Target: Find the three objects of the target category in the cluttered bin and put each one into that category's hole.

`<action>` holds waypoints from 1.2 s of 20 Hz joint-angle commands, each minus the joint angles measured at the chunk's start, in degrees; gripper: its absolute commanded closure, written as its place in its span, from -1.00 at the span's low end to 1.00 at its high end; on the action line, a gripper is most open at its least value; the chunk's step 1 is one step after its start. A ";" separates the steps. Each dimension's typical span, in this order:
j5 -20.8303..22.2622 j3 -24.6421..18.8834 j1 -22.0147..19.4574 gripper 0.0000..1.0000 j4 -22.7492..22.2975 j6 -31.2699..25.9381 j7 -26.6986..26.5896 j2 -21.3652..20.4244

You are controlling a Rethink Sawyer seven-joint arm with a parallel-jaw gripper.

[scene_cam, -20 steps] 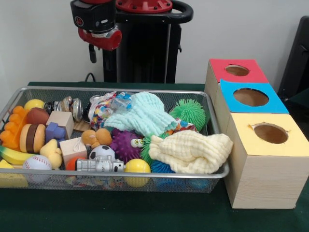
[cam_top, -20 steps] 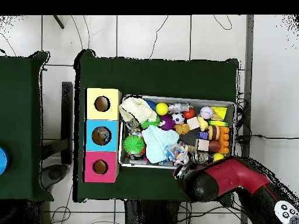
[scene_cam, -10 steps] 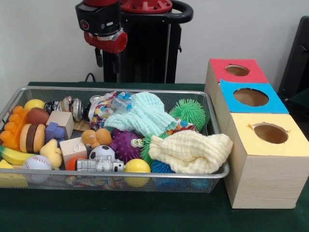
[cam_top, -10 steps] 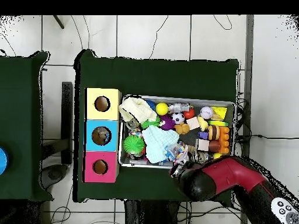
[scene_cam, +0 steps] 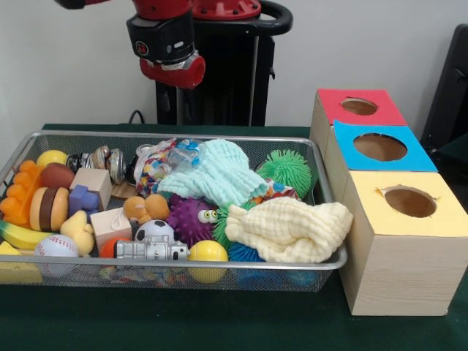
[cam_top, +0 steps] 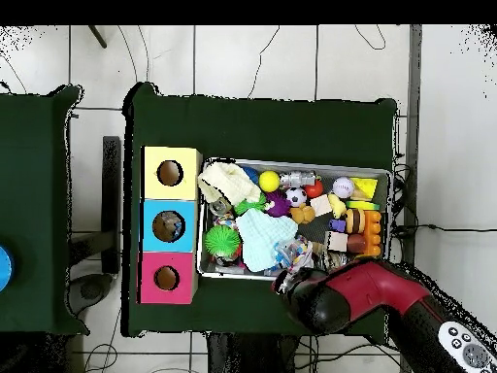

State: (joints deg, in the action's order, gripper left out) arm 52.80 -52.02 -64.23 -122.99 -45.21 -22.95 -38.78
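Observation:
The wire mesh bin is packed with toys and cloths. Among them are a mint cloth, a cream cloth, a green spiky ball, a purple spiky ball with eyes, a soccer ball, a baseball and a yellow ball. My gripper hangs high above the bin's far rim, touching nothing. In the overhead view the red arm covers it.
Three wooden boxes stand in a row beside the bin, each with a round hole in its top: red, blue and yellow. Wooden blocks, a toy burger and a banana fill the bin's other end.
The arm has slid along the bin's far side towards the boxes and its head has turned. Nothing in the bin has moved.

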 commanded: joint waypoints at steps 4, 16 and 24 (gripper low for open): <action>3.14 0.30 0.04 -1.00 4.02 4.12 1.95 2.78; 4.29 0.20 -0.28 -1.00 5.31 5.06 0.59 3.78; 8.33 2.95 1.34 -1.00 7.71 4.59 0.87 5.86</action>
State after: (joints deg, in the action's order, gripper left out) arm 55.69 -51.76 -64.13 -122.60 -43.29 -22.95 -36.69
